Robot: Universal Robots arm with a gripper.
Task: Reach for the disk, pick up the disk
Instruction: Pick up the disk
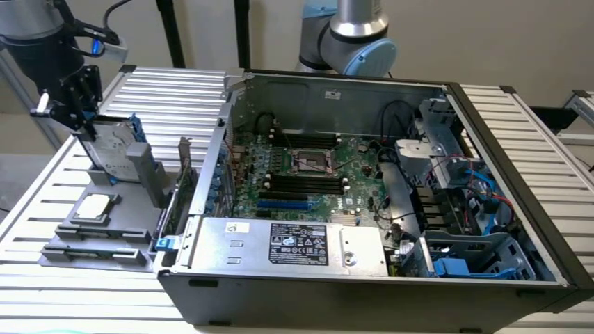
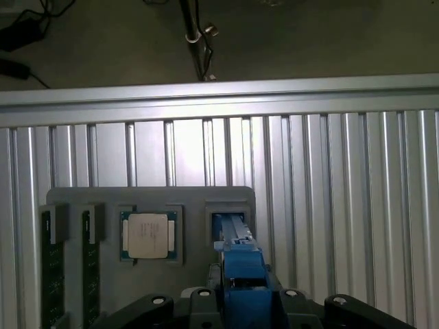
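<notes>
Hand [image 2: 241,299] clamped on blue top rail of disk [image 2: 239,264]; disk upright in slot of grey tray [image 2: 195,274], CPU chip [image 2: 147,235] beside.

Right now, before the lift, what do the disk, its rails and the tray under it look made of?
The disk: metal, it seems; silver-grey face with a dull sheen. Its rails: bright blue plastic by the look, smooth and moulded. The tray: matte mid-grey, uniform, probably plastic, though painted metal cannot be ruled out.
</notes>
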